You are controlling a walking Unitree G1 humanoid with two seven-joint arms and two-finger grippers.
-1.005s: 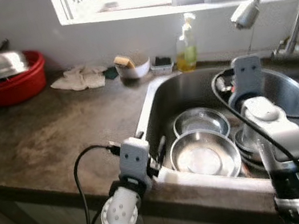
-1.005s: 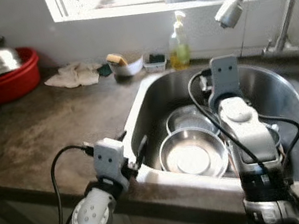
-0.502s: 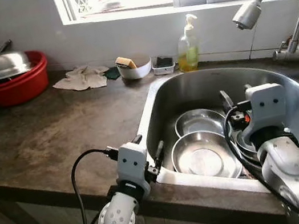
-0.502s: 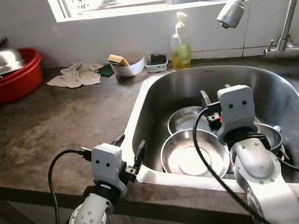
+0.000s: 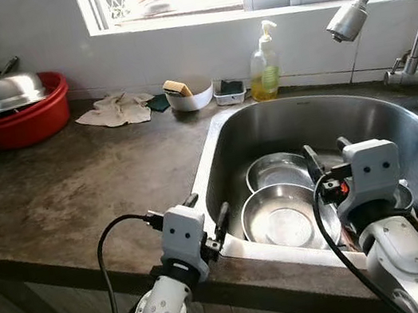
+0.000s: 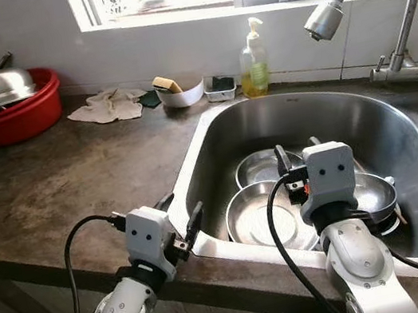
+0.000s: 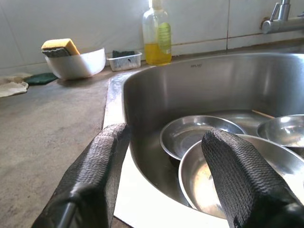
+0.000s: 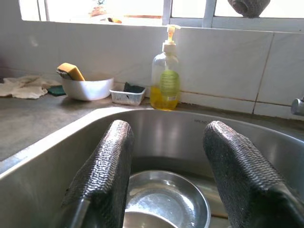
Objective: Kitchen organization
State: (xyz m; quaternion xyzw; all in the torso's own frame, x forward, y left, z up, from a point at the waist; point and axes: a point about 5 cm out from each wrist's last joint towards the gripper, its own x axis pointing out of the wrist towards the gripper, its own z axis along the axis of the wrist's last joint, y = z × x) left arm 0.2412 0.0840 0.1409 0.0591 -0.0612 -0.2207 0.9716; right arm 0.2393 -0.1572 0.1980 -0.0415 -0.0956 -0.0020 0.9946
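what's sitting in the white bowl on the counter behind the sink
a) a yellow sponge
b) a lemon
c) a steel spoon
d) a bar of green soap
a: the white bowl on the counter holds a yellow sponge with a dark scouring side, seen clearly in the left wrist view.

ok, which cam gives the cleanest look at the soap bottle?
Right wrist view: the soap bottle stands large, sharp and unblocked between that arm's black fingers, pump, label and yellow liquid all clear. The left wrist view crops the pump top. Both eye views show it whole but small, on the ledge behind the sink.
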